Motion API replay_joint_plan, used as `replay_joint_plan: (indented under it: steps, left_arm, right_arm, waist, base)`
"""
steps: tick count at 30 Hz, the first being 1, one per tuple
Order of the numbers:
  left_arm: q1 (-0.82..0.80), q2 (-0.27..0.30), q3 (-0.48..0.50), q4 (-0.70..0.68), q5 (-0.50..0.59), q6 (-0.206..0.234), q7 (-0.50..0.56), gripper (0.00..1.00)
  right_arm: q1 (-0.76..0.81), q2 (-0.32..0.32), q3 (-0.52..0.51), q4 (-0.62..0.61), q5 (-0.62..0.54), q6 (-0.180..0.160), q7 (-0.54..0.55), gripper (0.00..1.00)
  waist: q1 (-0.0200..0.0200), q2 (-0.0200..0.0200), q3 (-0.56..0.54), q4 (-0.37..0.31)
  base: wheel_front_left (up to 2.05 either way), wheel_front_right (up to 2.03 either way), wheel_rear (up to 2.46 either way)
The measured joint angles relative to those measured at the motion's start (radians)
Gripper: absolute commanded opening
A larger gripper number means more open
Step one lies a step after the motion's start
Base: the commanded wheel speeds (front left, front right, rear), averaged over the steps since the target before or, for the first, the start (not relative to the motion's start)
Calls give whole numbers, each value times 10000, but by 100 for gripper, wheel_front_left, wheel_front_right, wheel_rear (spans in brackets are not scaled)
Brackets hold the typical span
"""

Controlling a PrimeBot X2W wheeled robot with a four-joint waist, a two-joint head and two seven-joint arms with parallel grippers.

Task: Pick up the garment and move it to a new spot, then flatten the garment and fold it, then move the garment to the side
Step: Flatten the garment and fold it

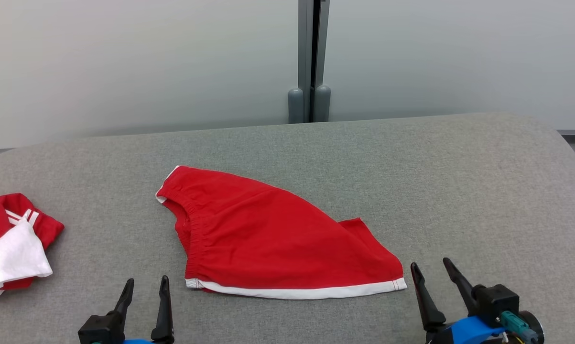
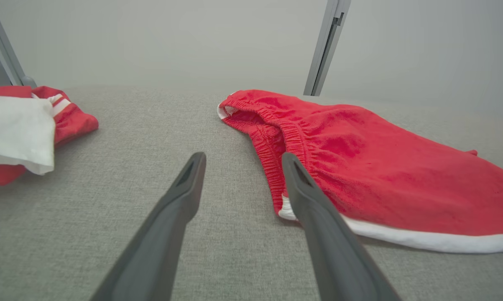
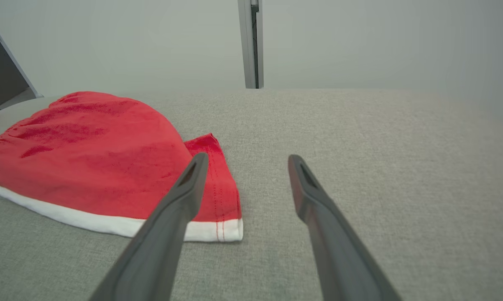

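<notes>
The red shorts (image 1: 268,239) lie loosely doubled over mid-way across the grey table (image 1: 483,191), waistband to the left and white hem nearest the robot, so I'd guess they're parked there for flattening. The left gripper (image 1: 146,282) and right gripper (image 1: 429,263) sit just off the near corners, fingers spread and holding nothing, probably lined up to pinch them. There's plenty of bare room right and behind, less on the left, where another red-and-white garment (image 1: 15,243) sits at the edge.
</notes>
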Motion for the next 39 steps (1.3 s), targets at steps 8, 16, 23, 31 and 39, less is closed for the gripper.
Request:
replay_joint_plan:
  steps: [8, 16, 23, 31, 39]
  left_arm:
    - [1, -211, 31, 19, 240, -194, 0, 100]
    - [-189, -15, -420, -105, -221, -247, 0, 100]
    - [-229, 228, -669, -194, -556, -247, 0, 100]
    - [-234, 234, -855, -184, -644, -247, 0, 100]
    - [-234, 236, -918, -209, -646, -247, 0, 100]
  right_arm:
    - [-244, -2, 405, 1699, 226, 0, 0, 100]
    - [-964, 0, 535, 2717, 0, 0, 2, 100]
    - [-1104, -2, 523, 2824, -98, -2, -2, 100]
    - [-824, 2, 951, 2558, -387, 0, -2, 100]
    - [-602, -4, 1070, 2017, -267, 0, 0, 100]
  waist:
    - [1, 0, 362, 228]
    - [3, 1, 879, 564]
    - [2, 1, 1022, 703]
    - [2, 0, 981, 619]
    - [1, 0, 992, 513]
  base:
    - [0, 0, 0]
    - [0, 0, 0]
    - [0, 0, 0]
    - [0, 0, 0]
    - [0, 0, 0]
